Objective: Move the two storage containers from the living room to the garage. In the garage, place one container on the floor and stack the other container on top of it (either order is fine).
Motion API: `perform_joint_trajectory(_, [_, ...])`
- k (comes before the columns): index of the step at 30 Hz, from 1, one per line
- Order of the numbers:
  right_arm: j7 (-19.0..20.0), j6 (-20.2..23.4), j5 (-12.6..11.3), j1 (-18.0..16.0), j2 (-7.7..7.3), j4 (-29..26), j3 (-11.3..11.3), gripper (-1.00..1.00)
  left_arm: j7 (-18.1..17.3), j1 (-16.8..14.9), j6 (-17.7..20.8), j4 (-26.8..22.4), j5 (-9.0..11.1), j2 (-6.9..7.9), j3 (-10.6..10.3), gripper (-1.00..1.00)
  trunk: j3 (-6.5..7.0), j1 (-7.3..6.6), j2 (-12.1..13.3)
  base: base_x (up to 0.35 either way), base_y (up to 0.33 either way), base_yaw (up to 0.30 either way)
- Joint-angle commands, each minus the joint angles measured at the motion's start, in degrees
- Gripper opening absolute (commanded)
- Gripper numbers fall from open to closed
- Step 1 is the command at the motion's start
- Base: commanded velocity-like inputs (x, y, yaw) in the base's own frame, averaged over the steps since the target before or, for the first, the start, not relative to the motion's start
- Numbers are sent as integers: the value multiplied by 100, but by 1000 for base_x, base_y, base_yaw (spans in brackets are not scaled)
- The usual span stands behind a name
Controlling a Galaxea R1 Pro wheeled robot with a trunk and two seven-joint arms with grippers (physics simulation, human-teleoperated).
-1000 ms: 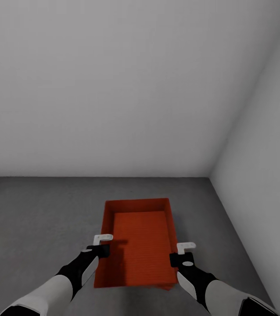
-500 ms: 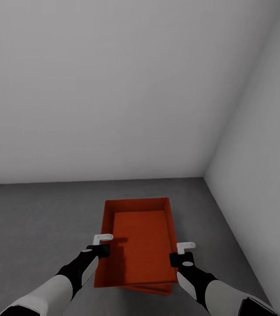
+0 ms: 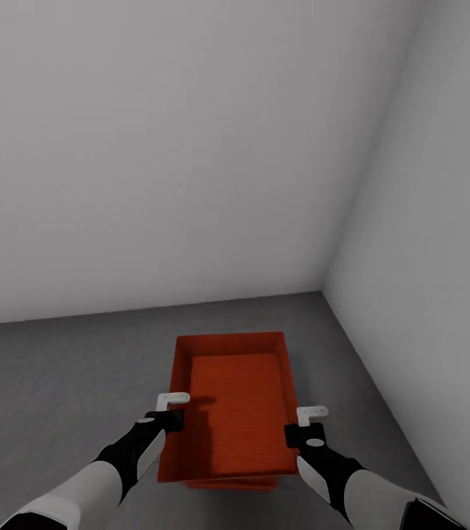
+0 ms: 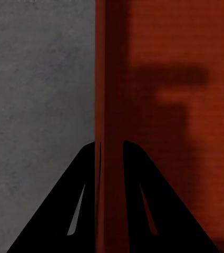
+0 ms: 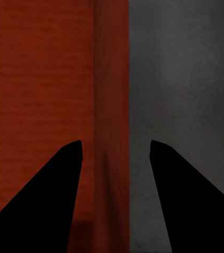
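Note:
An orange-red open-top storage container [image 3: 235,397] hangs low over the dark grey garage floor [image 3: 58,383], between my two arms. My left gripper [image 3: 172,401] is shut on its left long wall; the left wrist view shows both fingers pinching that wall [image 4: 110,105]. My right gripper [image 3: 310,414] is at the right long wall, its fingers spread to either side of the wall [image 5: 112,79] without touching it. A thin strip of the other storage container [image 3: 228,485] peeks out under the near end of the held one, resting on the floor.
A plain white-grey back wall [image 3: 154,147] meets a side wall [image 3: 426,258] in a corner close behind and to the right of the containers. Bare concrete stretches away to the left.
The whole view has swung to the right, so the room corner sits further left. The strip of the lower container has shifted from the held one's near right corner to under its near edge.

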Motion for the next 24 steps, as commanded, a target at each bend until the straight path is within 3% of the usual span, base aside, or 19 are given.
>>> perform_joint_trajectory(1, [-16,165,-185,-8,0,14,3,-100,79,0,29,-36,50,6,-259,-100,-9,3,-10,0,0,-194])
perform_joint_trajectory(9, [-16,165,-185,-8,-3,14,3,-100,79,0,48,-36,54,6,-259,-100,-9,3,-10,28,2,-151])
perform_joint_trajectory(24, [-16,165,-185,-8,-6,14,3,-100,79,0,57,-36,49,6,-259,-100,-9,3,-10,279,90,-5])
